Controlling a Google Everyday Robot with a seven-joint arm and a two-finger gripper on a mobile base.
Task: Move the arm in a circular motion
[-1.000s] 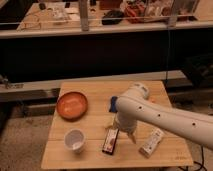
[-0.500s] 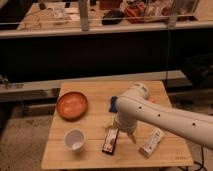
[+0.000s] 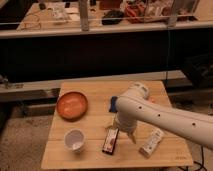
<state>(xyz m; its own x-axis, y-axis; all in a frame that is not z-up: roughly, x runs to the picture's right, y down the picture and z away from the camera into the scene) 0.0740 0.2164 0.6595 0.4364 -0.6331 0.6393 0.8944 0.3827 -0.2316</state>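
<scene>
The thick white arm (image 3: 160, 116) with small dark dots reaches in from the lower right over the wooden table (image 3: 95, 156). Its rounded elbow joint (image 3: 137, 93) sits above the table's middle right. From there the wrist points down, and the gripper (image 3: 125, 134) hangs well above the tabletop. The gripper is higher than a dark snack packet (image 3: 110, 140) lying to its left. Nothing shows held in it.
An orange plate (image 3: 72, 105) lies at the table's left and a white cup (image 3: 75, 140) stands in front of it. A white packet (image 3: 151, 142) lies right of the gripper. A blue object (image 3: 114, 103) is partly hidden behind the arm. Another wooden table with clutter runs behind the table.
</scene>
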